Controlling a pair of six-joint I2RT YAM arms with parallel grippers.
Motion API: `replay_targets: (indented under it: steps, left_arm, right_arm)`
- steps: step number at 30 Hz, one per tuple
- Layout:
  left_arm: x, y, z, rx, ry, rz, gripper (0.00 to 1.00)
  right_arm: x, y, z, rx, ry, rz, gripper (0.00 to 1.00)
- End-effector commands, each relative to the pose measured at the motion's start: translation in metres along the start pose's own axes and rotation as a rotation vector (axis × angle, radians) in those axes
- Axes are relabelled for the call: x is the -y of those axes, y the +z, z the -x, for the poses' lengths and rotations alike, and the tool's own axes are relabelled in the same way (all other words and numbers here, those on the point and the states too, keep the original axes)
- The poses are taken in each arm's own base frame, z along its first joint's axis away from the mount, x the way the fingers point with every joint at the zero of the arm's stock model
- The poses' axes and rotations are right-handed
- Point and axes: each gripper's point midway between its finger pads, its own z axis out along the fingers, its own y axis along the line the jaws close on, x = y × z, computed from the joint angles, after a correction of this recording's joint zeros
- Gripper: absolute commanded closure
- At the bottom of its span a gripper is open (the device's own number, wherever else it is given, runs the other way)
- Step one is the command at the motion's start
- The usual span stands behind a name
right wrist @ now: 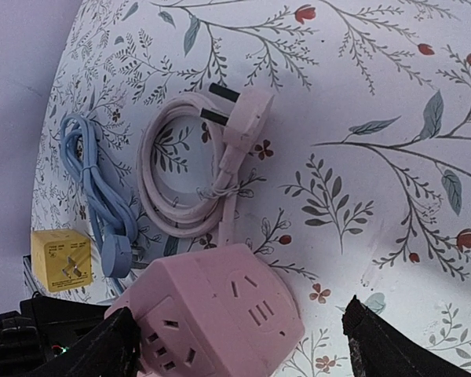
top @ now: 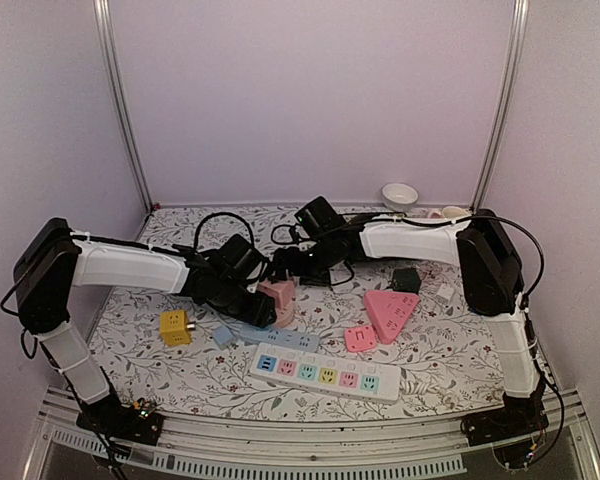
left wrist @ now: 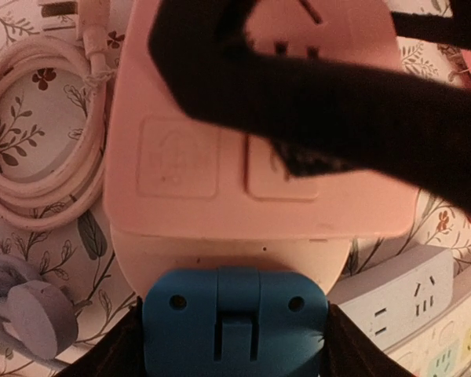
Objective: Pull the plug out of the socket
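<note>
A pink cube socket (top: pixel 278 297) stands on the flowered table, and my left gripper (top: pixel 267 308) is shut on a blue piece at its base. In the left wrist view the socket (left wrist: pixel 251 173) fills the frame, the blue piece held between my left gripper's (left wrist: pixel 235 345) black fingers. My right gripper (top: pixel 292 266) hangs open just above it. In the right wrist view the socket (right wrist: pixel 220 314) sits between the wide-apart fingers of my right gripper (right wrist: pixel 239 338), untouched. The socket's own pink cord and plug (right wrist: pixel 247 118) lie coiled on the table. The faces I can see hold no plug. A black plug (top: pixel 407 278) lies under my right forearm.
Near the socket are a yellow cube socket (top: pixel 175 327), a blue strip (top: pixel 265 338) and its cord (right wrist: pixel 94 188). A white strip with coloured outlets (top: pixel 325 375), a pink triangular socket (top: pixel 392 312) and a small pink square (top: pixel 360 338) lie in front. A white bowl (top: pixel 399 194) sits at the back.
</note>
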Motion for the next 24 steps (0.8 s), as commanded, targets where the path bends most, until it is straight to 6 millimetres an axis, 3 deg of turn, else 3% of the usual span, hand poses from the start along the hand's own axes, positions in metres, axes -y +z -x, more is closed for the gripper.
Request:
replay_targets:
  steps: [1, 8, 18, 24]
  left_arm:
    - [0.009, -0.004, 0.012, 0.041, 0.012, -0.052, 0.46]
    - [0.008, -0.011, 0.028, 0.081, 0.023, -0.051, 0.46]
    - [-0.003, -0.034, 0.063, 0.141, -0.054, -0.141, 0.46]
    - [-0.003, -0.032, 0.061, 0.122, -0.075, -0.185, 0.47]
  right_arm:
    - [0.007, 0.015, -0.033, -0.065, -0.015, -0.043, 0.08]
    - [0.032, 0.021, -0.061, -0.117, 0.021, -0.106, 0.08]
    - [0.058, 0.017, -0.079, -0.127, 0.041, -0.189, 0.09]
    - [0.059, 0.017, -0.088, -0.136, 0.025, -0.207, 0.09]
